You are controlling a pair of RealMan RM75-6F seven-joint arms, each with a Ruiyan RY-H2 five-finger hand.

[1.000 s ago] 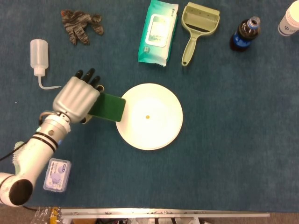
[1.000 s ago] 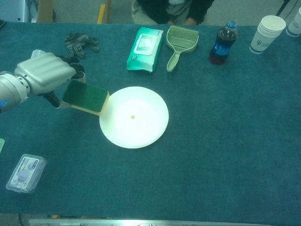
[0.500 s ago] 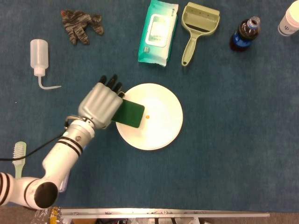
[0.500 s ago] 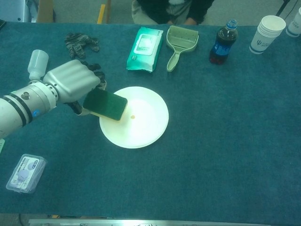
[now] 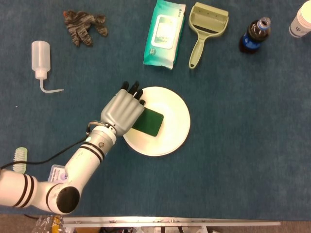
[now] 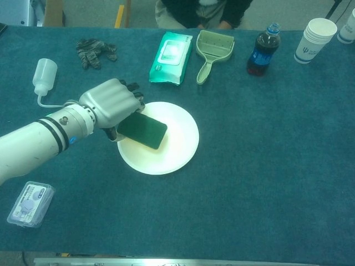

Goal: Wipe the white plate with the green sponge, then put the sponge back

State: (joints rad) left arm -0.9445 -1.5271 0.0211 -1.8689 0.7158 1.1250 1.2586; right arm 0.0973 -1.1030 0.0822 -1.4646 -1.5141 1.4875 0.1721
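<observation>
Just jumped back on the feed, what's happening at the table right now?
The left hand grips the green sponge and has it over the middle of the white plate, about where wiping would happen. Whether the sponge is pressing on the plate or just above it is not clear. The right hand is not in either view. A wet-wipes pack, a dustpan and a bottle lie along the far edge, apart from the plate.

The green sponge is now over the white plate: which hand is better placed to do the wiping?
The left hand. It already holds the green sponge over the white plate, so it can probably wipe at once. The right hand shows in neither view.
</observation>
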